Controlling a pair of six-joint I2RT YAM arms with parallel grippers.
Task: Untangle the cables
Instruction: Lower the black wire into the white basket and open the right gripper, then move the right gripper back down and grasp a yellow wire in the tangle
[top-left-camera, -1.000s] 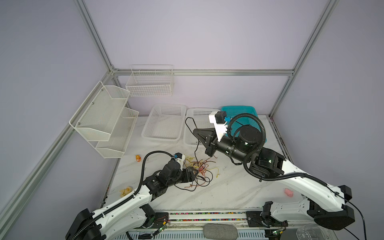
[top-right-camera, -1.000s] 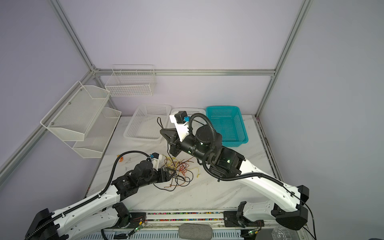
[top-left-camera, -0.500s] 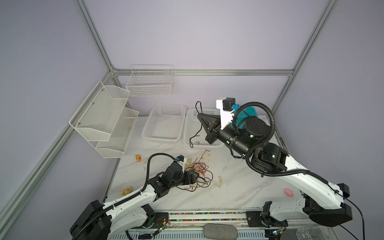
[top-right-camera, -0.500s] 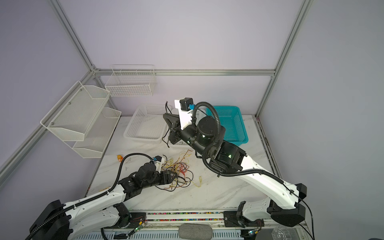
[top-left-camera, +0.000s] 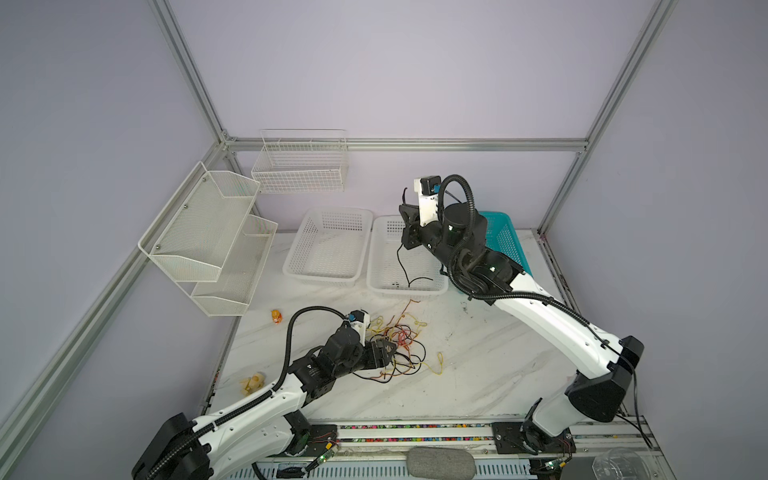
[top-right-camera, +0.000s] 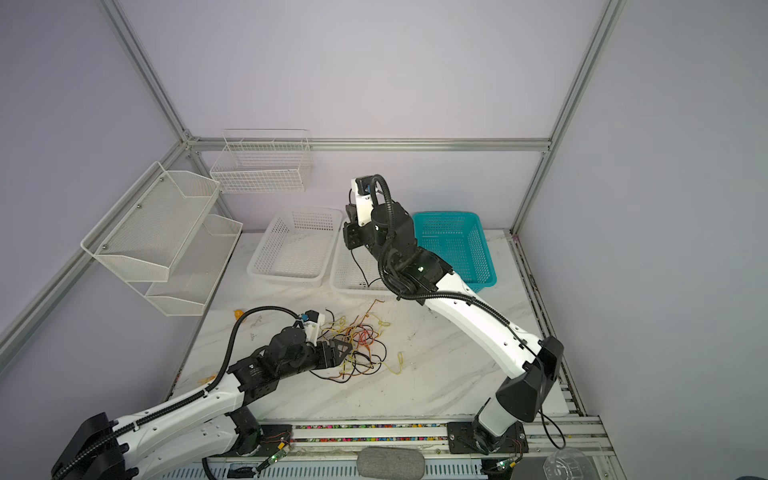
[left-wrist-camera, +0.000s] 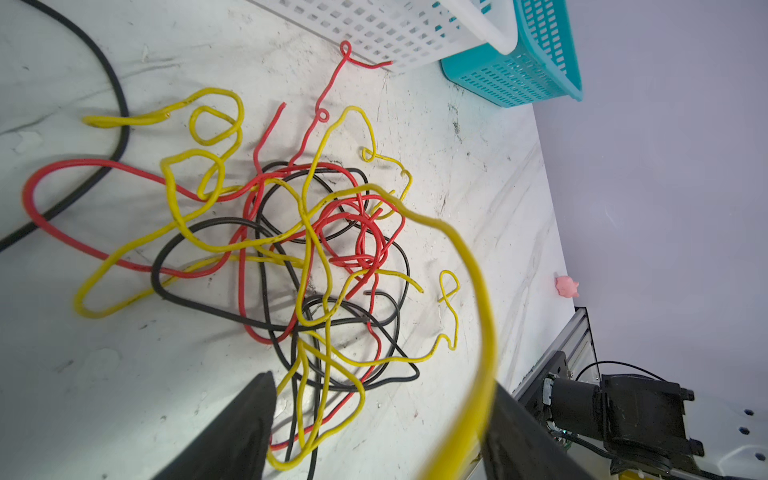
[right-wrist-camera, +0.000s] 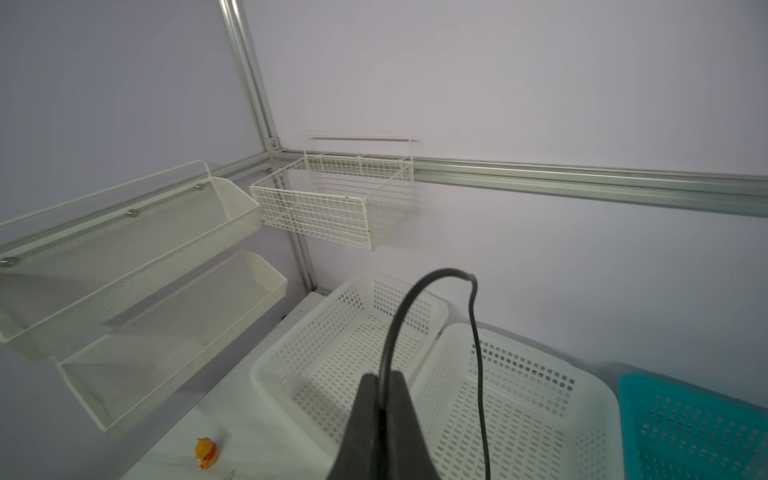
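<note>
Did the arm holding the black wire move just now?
Yes. The right gripper, shut on a black cable, has gone toward the back: it is now above the middle white basket.

Open table (top-left-camera: 498, 374) right of the cable tangle (top-left-camera: 399, 345); three baskets (top-left-camera: 405, 291) wall off the far edge

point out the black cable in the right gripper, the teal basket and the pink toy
black cable (right-wrist-camera: 395, 328): right wrist view, on the near stretch that rises from the grip
teal basket (top-right-camera: 444, 214): a top view, on its far rim
pink toy (left-wrist-camera: 566, 286): left wrist view, on the middle of its body
</note>
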